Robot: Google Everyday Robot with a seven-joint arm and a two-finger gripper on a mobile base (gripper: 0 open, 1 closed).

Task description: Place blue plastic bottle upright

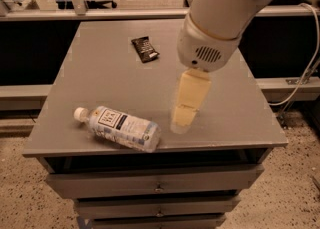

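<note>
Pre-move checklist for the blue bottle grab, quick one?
1. Blue plastic bottle found: ok, front-left on the table, cap pointing left.
2. Bottle upright: not ok, lying on its side.
3. Claw at bottle: not ok, it hangs right of the bottle's base, apart.
4. Gap between them free: ok.
5. Dark packet out of the way: ok, far back.
6. Claw height above table: well clear.
</note>
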